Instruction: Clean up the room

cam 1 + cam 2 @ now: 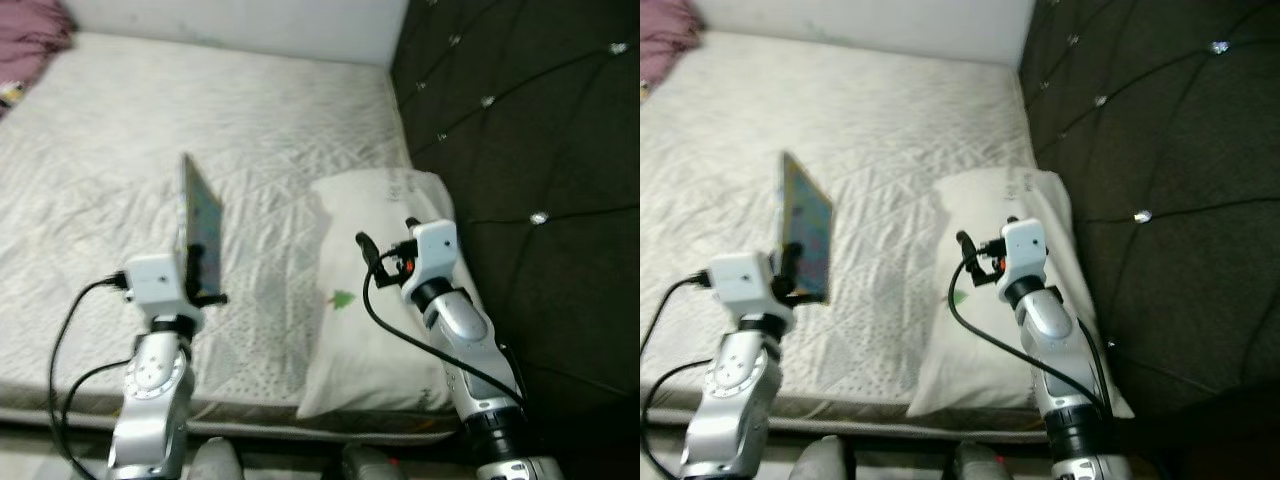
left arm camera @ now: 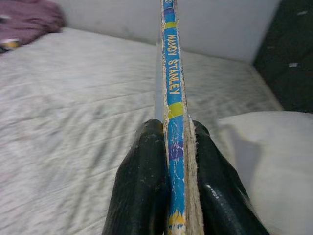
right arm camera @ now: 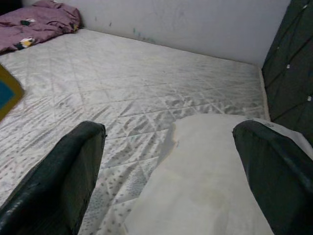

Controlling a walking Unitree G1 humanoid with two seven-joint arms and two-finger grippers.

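Left wrist view: left tool (image 2: 176,161) pinches book (image 2: 172,88) upright.

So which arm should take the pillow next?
Right. The right gripper hangs open directly over the pillow, fingers either side. The left gripper is shut on the book, so it's busy.

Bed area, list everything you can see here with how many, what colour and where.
Thin blue and yellow picture book: one, held upright above the mattress in the left pincer.
White quilted mattress: one, spread across the scene.
White rectangular pillow: one, on the mattress beside the headboard.
Dark tufted headboard: one, on the robot's right.
Purple crumpled cloth: one, far corner of the mattress.
White wall: behind the mattress.
Left pincer: black fingers, shut on the book.
Right pincer: black fingers, open above the pillow.
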